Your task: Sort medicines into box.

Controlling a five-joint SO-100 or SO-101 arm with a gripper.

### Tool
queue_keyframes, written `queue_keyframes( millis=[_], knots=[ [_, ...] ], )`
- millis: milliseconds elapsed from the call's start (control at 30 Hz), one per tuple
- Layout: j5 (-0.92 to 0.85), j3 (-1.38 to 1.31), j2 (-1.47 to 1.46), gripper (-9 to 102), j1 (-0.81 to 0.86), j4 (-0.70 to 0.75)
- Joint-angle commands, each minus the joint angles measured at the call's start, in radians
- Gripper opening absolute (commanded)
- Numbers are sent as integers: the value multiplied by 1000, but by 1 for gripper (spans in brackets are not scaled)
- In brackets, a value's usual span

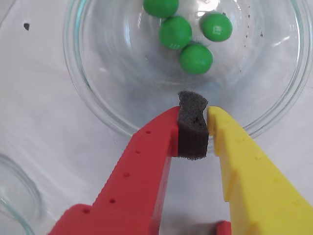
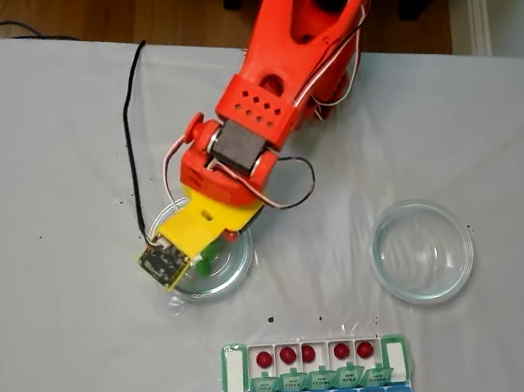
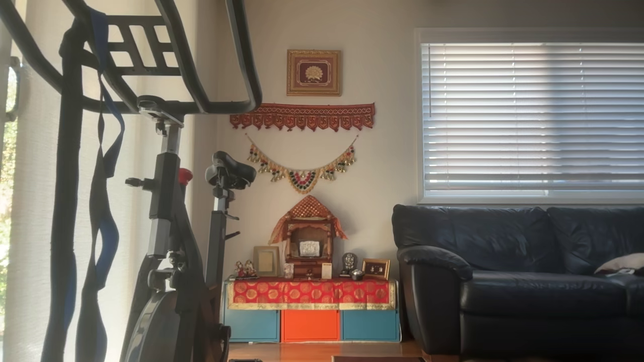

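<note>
1. Wrist view: the gripper (image 1: pixel 193 128) was seen nearest, its red and yellow jaws pressed together on their own foam pad (image 1: pixel 192 128), no ball held. Four green balls (image 1: pixel 195 58) lay in the glass dish (image 1: pixel 93 105) beyond.
2. Fixed view: five red balls (image 2: pixel 288 355) were noted in the box (image 2: pixel 234 368); a second dish (image 2: pixel 421 251) was seen beside it.
3. Judged: balls light, hard, glossy, prone to rolling; to be pinched across the middle.
</note>
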Motion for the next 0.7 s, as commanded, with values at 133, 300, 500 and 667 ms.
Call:
queue_keyframes(
  millis=[133, 300, 500, 667],
  knots=[
    [-141, -129, -20, 5, 48, 48],
    [-202, -112, -44, 14, 67, -2],
    [-264, -118, -84, 22, 87, -20],
    [-268, -87, -78, 26, 86, -51]
  ],
)
